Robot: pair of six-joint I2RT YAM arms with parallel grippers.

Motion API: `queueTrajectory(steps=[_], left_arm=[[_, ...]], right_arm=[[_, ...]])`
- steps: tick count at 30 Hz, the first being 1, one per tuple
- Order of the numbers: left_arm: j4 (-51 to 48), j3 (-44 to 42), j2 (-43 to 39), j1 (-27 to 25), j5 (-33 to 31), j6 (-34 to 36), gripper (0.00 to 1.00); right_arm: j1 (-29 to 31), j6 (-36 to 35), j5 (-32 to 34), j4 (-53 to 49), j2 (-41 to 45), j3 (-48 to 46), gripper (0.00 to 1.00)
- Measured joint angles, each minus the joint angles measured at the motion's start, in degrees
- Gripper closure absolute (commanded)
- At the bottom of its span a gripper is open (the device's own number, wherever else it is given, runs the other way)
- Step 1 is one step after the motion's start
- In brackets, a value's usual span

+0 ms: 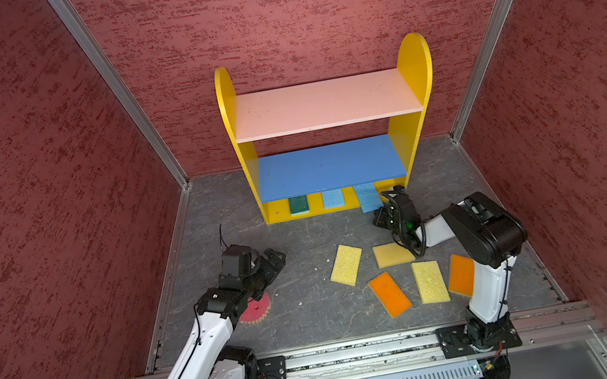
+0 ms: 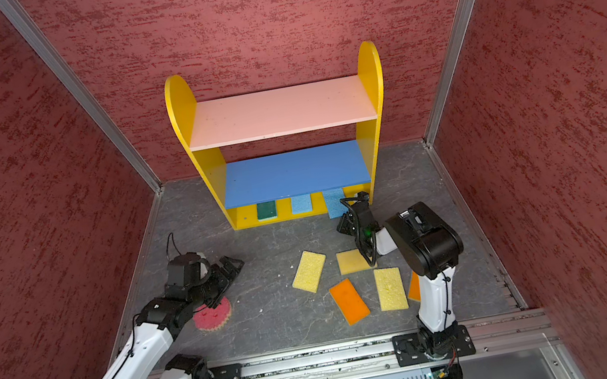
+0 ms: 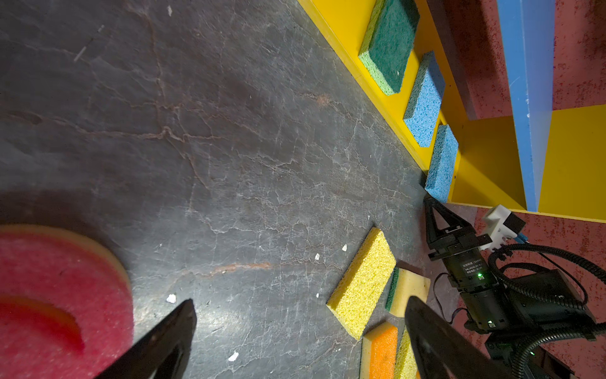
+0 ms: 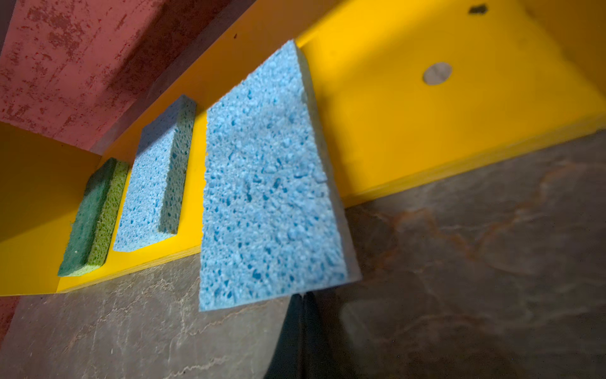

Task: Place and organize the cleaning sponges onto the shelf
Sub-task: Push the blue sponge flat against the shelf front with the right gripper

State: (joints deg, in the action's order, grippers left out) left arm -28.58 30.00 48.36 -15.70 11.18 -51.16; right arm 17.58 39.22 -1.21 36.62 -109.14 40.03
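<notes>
The shelf [image 1: 320,105] stands at the back. On its yellow base [image 4: 426,131] lie a green sponge [image 1: 298,205] and a blue sponge [image 1: 333,198]. A second blue sponge [image 4: 269,183] lies askew, half on the base and half out over the floor. My right gripper [image 4: 303,305] is shut and empty, its tips against that sponge's near edge [image 3: 436,190]. My left gripper [image 3: 300,302] hangs open over bare floor, with the round pink sponge [image 1: 257,310] beside and partly under its arm. Loose on the floor are two yellow sponges [image 1: 346,264] [image 1: 430,282], two orange ones [image 1: 389,293] [image 1: 461,274] and a pale one with a green underside [image 1: 391,254].
The pink top board and the blue middle board [image 1: 329,167] carry nothing. Red textured walls close in the grey stone floor [image 1: 294,242] on three sides. A metal rail [image 1: 364,350] runs along the front. The right arm's elbow [image 1: 481,228] hangs over the far-right orange sponge.
</notes>
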Motion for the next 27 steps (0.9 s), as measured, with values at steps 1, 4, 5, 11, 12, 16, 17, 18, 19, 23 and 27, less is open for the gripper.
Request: queueTrajectory(steps=[1,4,5,11,12,16,17,18,19,23,27], left_arm=[[0.0,0.0,0.2,0.0,0.1,0.0,0.01],[0.1,0.0,0.5,0.0,0.3,0.0,0.01],[0.2,0.0,0.5,0.0,0.3,0.0,0.01],[0.4,0.0,0.9,0.0,0.4,0.0,0.01],[0.4,0.0,0.9,0.0,0.4,0.0,0.01],[0.9,0.0,1.2,0.0,0.4,-0.1,0.01],[1.1,0.0,1.3,0.0,0.4,-0.1,0.01],[1.4,0.0,1.3,0.0,0.5,-0.1,0.01],[1.6,0.0,1.4,0.0,0.5,-0.1,0.01],[2.1,0.0,2.2,0.0,0.6,-0.5,0.01],[2.3,0.0,2.8,-0.1,0.6,-0.7,0.01]], right_arm=[[-0.2,0.0,0.0,0.0,0.0,0.0,1.0],[-0.5,0.0,0.0,-0.4,0.0,0.4,1.0],[-0.5,0.1,0.0,-0.5,0.0,0.6,1.0],[-0.5,1.5,-1.0,-0.1,-0.4,1.0,1.0],[-0.5,1.8,-1.3,0.0,-0.7,1.2,1.0],[-0.4,2.8,-2.4,0.5,-1.5,1.8,1.0],[-0.2,3.0,-2.6,0.7,-1.5,1.8,1.0],[0.1,3.0,-2.7,0.8,-1.6,1.8,1.0],[0.3,3.2,-2.8,0.9,-1.6,1.9,1.0],[1.5,3.4,-3.1,0.9,-1.7,2.1,1.0],[1.7,3.7,-3.1,0.9,-2.5,3.5,1.0]])
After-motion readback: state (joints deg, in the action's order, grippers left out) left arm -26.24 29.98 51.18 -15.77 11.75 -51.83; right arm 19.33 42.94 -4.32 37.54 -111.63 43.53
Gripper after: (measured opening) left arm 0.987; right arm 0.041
